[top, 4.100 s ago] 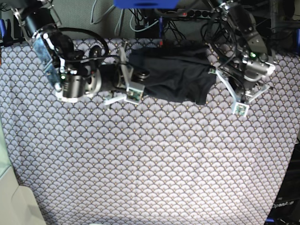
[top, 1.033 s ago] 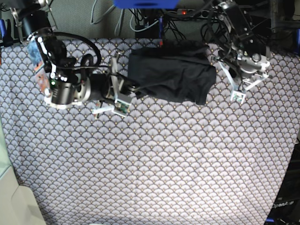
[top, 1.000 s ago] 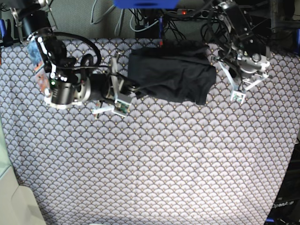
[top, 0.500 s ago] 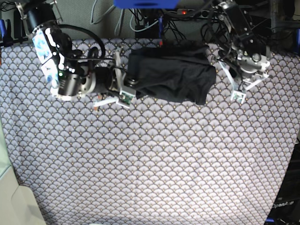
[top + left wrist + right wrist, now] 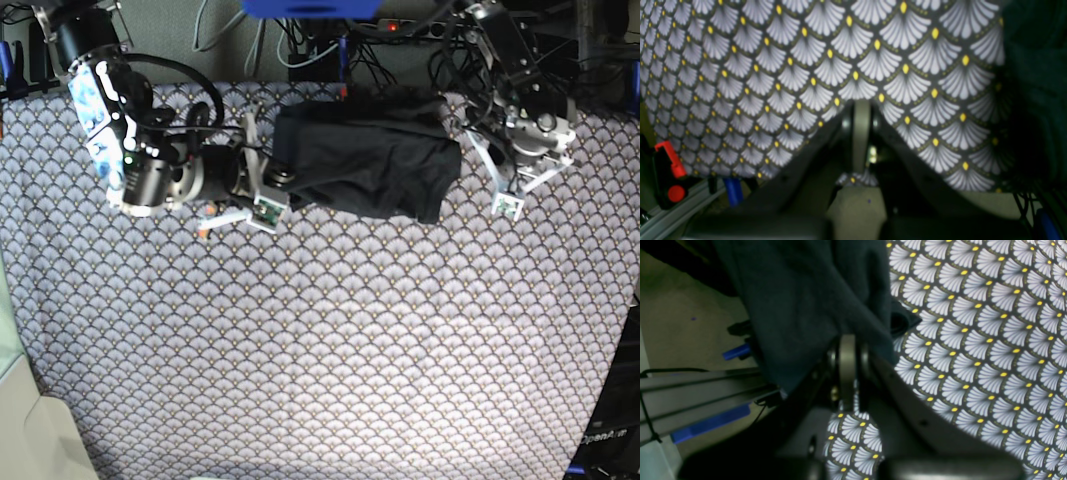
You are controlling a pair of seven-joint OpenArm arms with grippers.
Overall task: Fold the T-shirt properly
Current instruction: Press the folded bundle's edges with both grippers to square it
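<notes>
Charcoal T-shirt (image 5: 365,165) lay bunched at the far edge of the tabletop (image 5: 330,340), on the scallop cloth. Right gripper (image 5: 847,340) was closed above the shirt's near-left hem, holding nothing; left gripper (image 5: 861,106) closed w/ nothing in it, just beside the shirt's other end. Risk: a one-sided pull could drag or bunch the shirt, or snag the cloth underneath, if only one end were held.
</notes>
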